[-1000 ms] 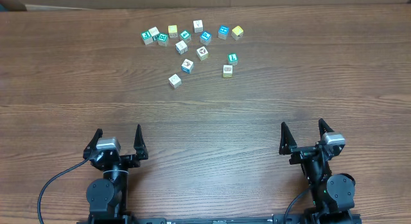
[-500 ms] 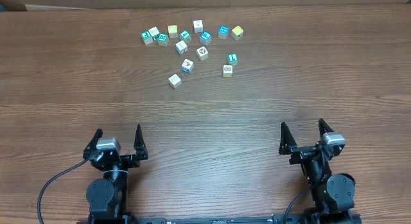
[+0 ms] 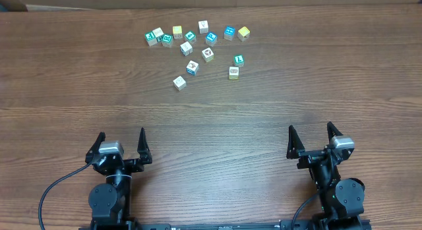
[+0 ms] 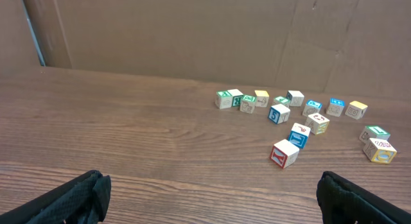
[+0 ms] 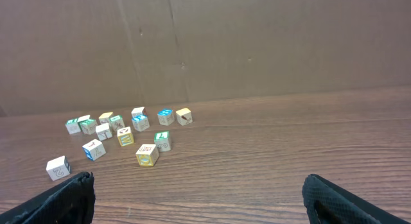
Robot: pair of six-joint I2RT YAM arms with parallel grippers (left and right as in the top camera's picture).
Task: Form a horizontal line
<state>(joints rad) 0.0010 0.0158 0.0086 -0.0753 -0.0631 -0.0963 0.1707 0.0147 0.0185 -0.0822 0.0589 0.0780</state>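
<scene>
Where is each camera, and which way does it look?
Overhead: above the table, looking straight down; shows left gripper and right gripper, both open, at the bottom.
Left wrist: behind the left gripper, facing across the table toward the cubes; its fingers at the bottom corners.
Right wrist: likewise behind the right gripper; its fingers at the corners.
Shared: both wrist views show the white cube nearest, cardboard wall behind.

cubes [image 3: 186, 49], printed markings, none legible
</scene>
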